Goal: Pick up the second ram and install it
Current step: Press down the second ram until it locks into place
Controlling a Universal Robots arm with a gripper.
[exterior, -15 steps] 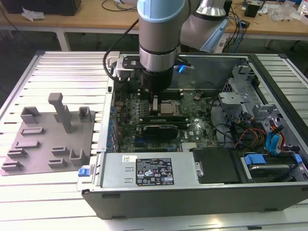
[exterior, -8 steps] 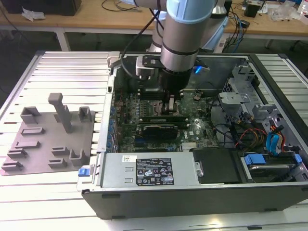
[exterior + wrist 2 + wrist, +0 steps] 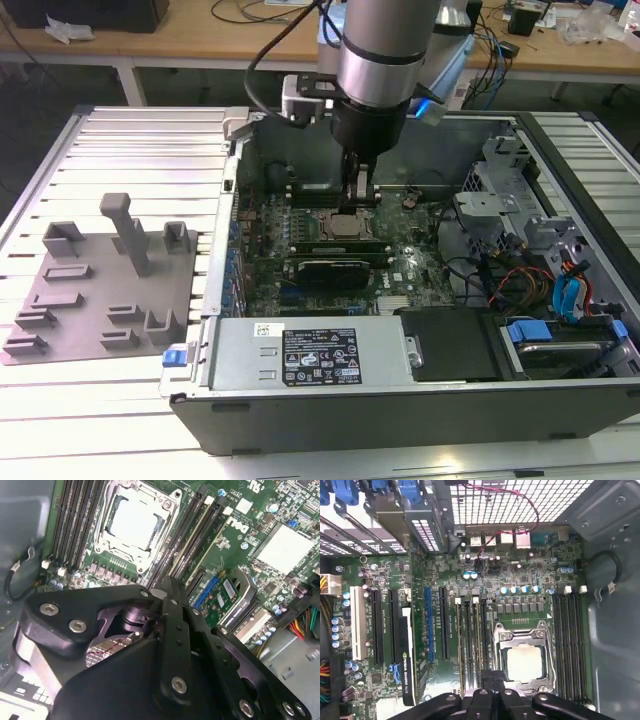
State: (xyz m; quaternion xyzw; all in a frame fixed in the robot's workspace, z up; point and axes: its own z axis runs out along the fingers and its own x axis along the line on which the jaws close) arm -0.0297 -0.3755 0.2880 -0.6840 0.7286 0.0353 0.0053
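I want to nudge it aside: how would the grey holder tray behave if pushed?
The grey holder tray looks like rigid moulded plastic, probably light, likely sliding across the slatted table. Its broad flat base suggests tipping is unlikely.

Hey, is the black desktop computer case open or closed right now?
Open. The black desktop computer case has no cover over it in the exterior view, and the green motherboard inside is exposed.

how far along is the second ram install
Seemingly done: the pickup, since the grey holder tray carries no stick. In hand: the gripper, jaws closed, is above the memory slots beside the processor socket. Left: I cannot tell whether the second ram is seated.
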